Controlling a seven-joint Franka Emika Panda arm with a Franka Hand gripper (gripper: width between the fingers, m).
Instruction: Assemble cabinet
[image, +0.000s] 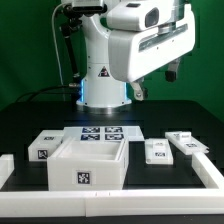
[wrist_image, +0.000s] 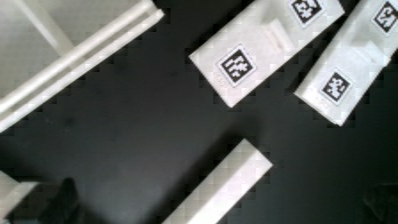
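White open-topped cabinet box (image: 88, 163), tagged in front.
Two tagged panels (image: 157, 150) at its three o'clock; cannot tell the claw (image: 170, 72) width.

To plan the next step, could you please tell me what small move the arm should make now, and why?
Probably lower the hand toward the small panel just to the exterior view's right of the box: the hand hangs high above the table, and every part lies loose, none held.
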